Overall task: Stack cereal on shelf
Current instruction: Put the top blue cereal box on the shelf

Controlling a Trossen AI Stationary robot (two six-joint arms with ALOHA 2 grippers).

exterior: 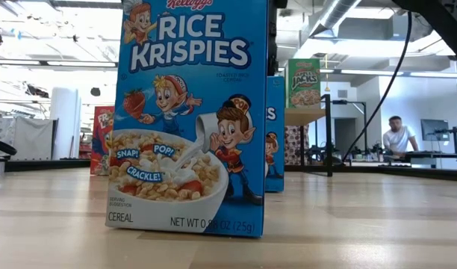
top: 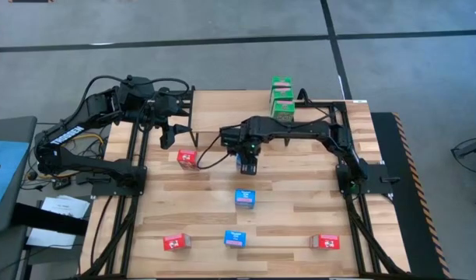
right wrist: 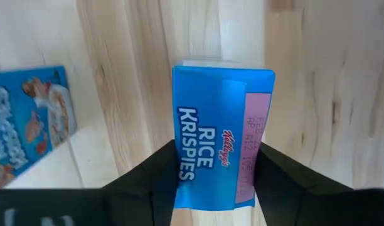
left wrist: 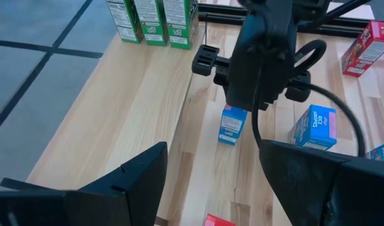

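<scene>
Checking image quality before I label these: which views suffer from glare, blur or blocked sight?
Low view: a blue box close to the lens fills the middle of the frame and hides part of the table; windows behind are blown out. Right wrist view: the held blue box is sharp, the fingers dark. Left wrist view: its own fingers are dark, slightly soft. High view: evenly lit, no glare.
</scene>
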